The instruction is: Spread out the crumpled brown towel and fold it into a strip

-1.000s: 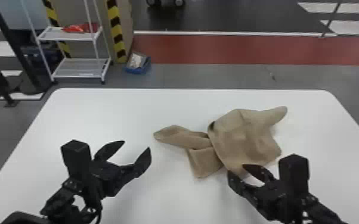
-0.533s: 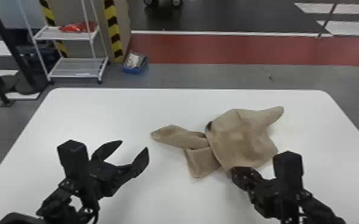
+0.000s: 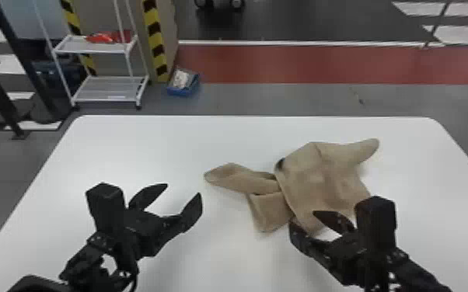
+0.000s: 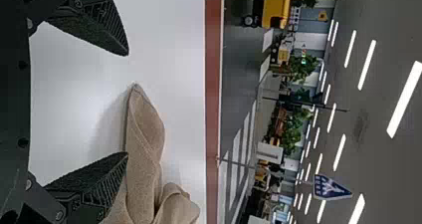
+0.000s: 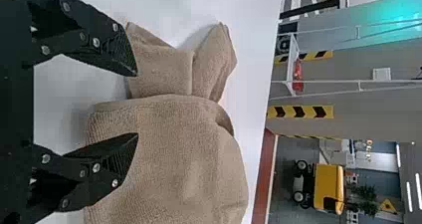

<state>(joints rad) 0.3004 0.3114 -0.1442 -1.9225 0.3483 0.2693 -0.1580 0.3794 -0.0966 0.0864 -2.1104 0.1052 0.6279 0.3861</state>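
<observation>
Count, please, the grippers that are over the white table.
2: the left gripper, open, left of the brown towel; the right gripper, open, at the towel's near edge.

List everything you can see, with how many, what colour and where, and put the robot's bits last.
Towel: one, brown, crumpled on the table, right of centre
Table: one, white, before the robot
Shelf rack: one, white, beyond the table, left
Red items: count unclear, red, upper shelf
Blue box: one, blue, floor by the rack
Floor band: one, red, beyond the table
Sign: one, blue and white, background
Ceiling lights: several, white, overhead
Plants: several, green, background
Left gripper: one, black, left of the towel
Right gripper: one, black, at the towel's near edge
</observation>
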